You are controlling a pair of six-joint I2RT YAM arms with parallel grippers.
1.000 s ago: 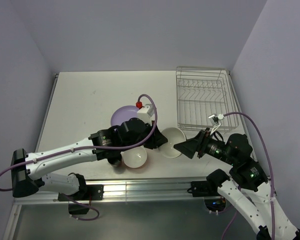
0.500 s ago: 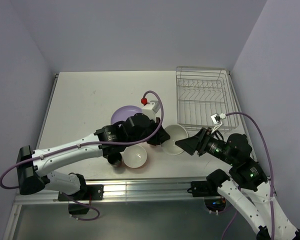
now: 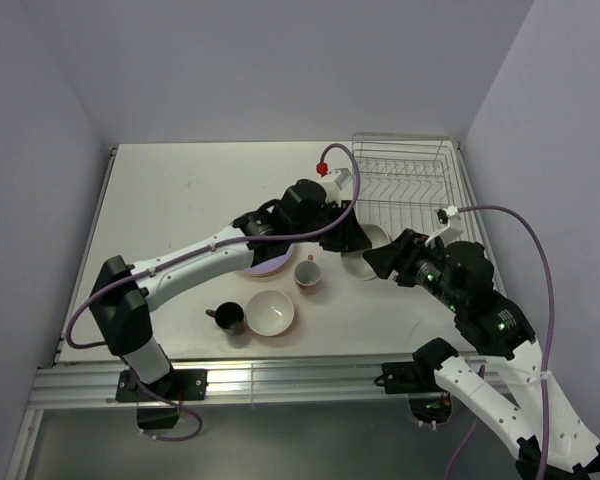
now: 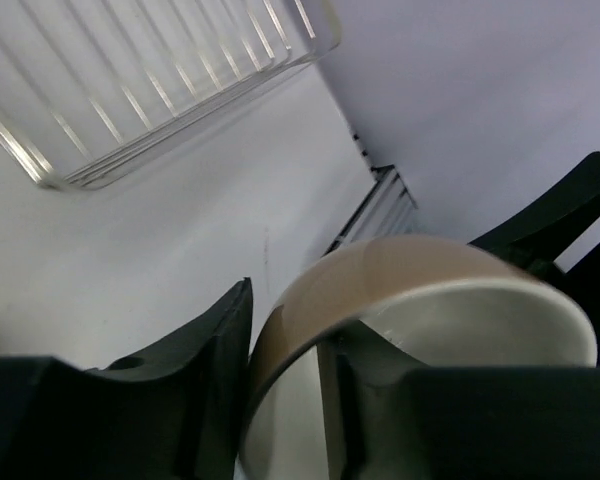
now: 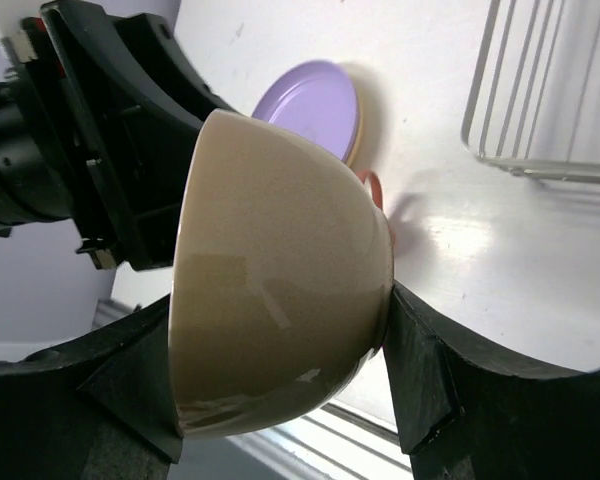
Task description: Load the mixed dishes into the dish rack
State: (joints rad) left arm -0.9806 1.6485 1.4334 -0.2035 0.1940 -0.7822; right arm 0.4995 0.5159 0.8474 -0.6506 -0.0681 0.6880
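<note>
The white bowl [image 3: 364, 247], cream outside, hangs tilted in the air just in front of the dish rack [image 3: 405, 195]. My right gripper [image 3: 377, 263] is shut on it, one pad at its rim, the other at its base. My left gripper [image 3: 354, 238] stands open astride the bowl's rim [image 4: 400, 270], one finger [image 4: 205, 385] outside and the other inside with a small gap. On the table lie the lilac plate [image 3: 263, 265], partly under the left arm, the pink mug [image 3: 306, 274], a second bowl [image 3: 270, 312] and the black cup [image 3: 228, 318].
The rack's near wire edge [image 5: 545, 165] is close to the right of the held bowl. The left arm [image 3: 200, 262] stretches diagonally across the table over the plate. Purple walls close in the table on the left, far and right sides.
The left arm carried the white bowl up and right toward the rack, uncovering the pink mug. The right gripper followed and closed on the bowl. The left jaws loosened around the rim.
</note>
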